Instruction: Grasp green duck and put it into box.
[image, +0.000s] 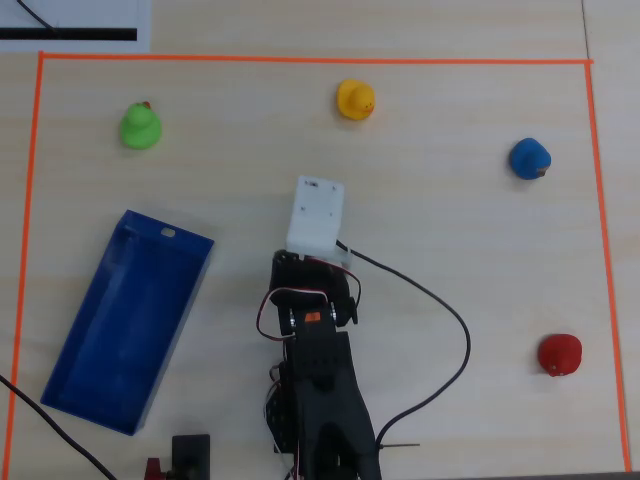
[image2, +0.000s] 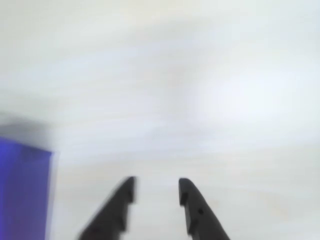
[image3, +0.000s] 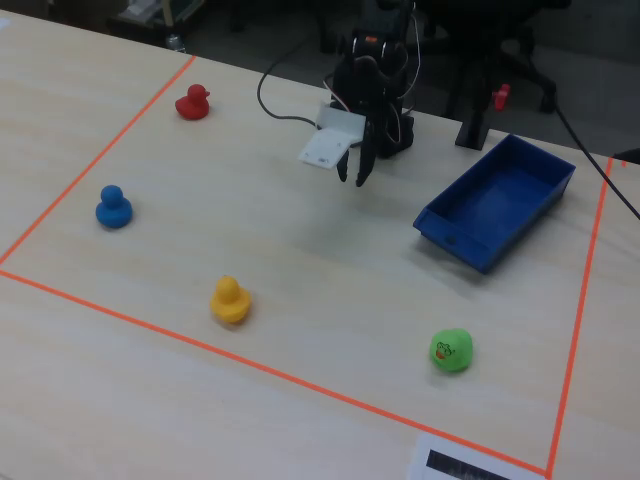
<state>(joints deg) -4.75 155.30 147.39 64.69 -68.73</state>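
Observation:
The green duck (image: 140, 127) sits near the top left corner of the taped area in the overhead view, and at the near right (image3: 451, 351) in the fixed view. Below it in the overhead view, the dark-blue box (image: 125, 320) lies at a slant with nothing in it; it also appears in the fixed view (image3: 500, 205) and at the left edge of the blurred wrist view (image2: 25, 190). My gripper (image3: 352, 180) hangs over bare table mid-area, far from the duck. Its two dark fingers stand apart (image2: 157, 182) with nothing between them. From overhead the white wrist mount (image: 317, 215) hides the fingers.
A yellow duck (image: 355, 100), a blue duck (image: 529, 159) and a red duck (image: 559, 354) stand elsewhere inside the orange tape border (image: 300, 58). A black cable (image: 455, 330) loops on the table beside the arm's base (image: 320, 400).

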